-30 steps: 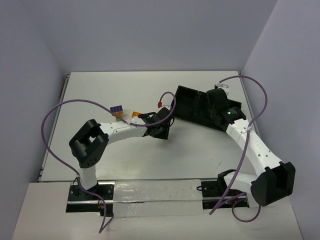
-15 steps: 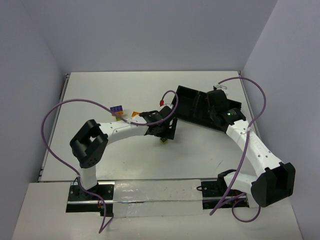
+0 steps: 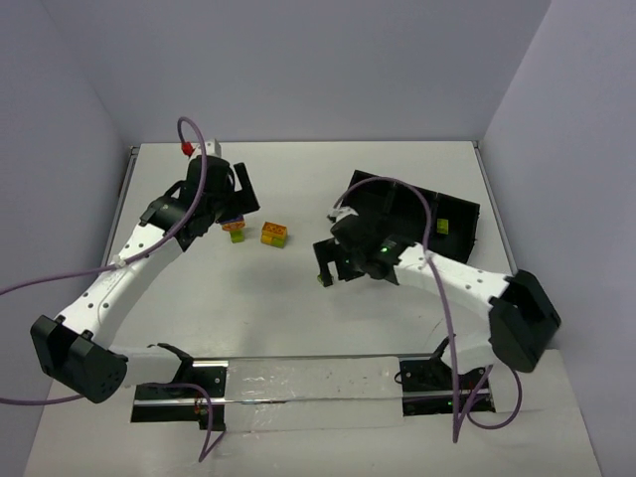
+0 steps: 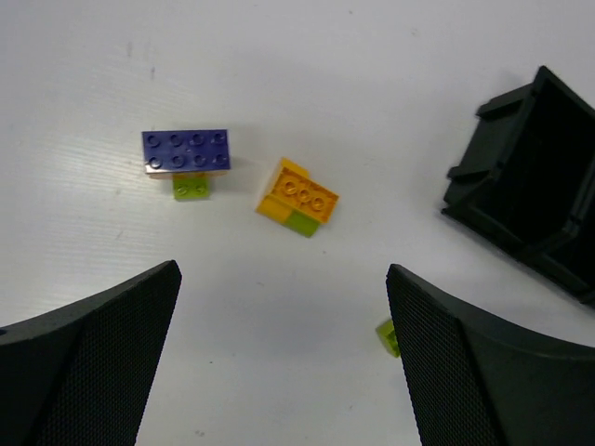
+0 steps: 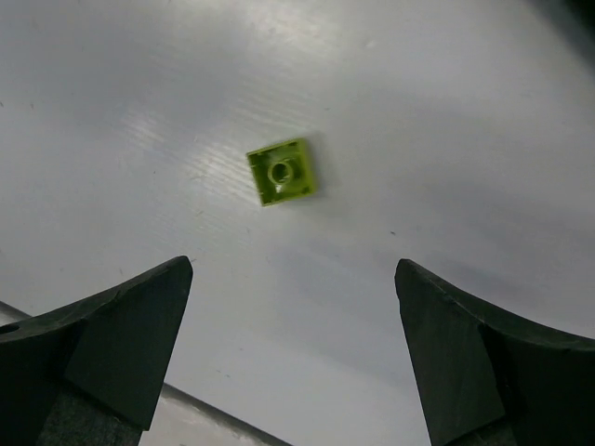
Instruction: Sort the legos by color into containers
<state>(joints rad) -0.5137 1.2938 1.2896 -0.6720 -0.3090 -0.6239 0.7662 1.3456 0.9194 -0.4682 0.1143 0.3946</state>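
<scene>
nearest to me, the right gripper [image 5: 290, 269] hangs over the small lime brick [image 5: 283, 172], jaws spread wide with nothing between them. that brick lies loose on the table [image 3: 298, 308], just off the left end of the tray [image 3: 457, 202] on its near side, not touching it. it's a tiny square piece lying upside down, one tube showing in its hollow underside. i'd judge it near weightless, hard and slick, so it will skate or pop out if one finger reaches it first. it sits skewed to the jaws, so i'd turn the wrist to square up, then pinch low across two opposite flat sides, not the corners or the tube.

further out, well to the left of the tray, the orange brick [image 4: 299, 193] sits on top of a yellow and a lime piece, seemingly clipped on. beyond it the purple brick [image 4: 186, 150] sits on an orange one, with another lime bit [image 4: 191, 188] beneath. the left gripper [image 4: 284, 271] hovers above these two, also wide apart and empty. both bricks look stiff and light, and the long flat sides are the place to grip — though joined colours may need pulling apart, and i can't tell how firmly they hold.

farthest, in the tray's right-end compartment, one lime brick [image 3: 442, 227] already lies.
</scene>
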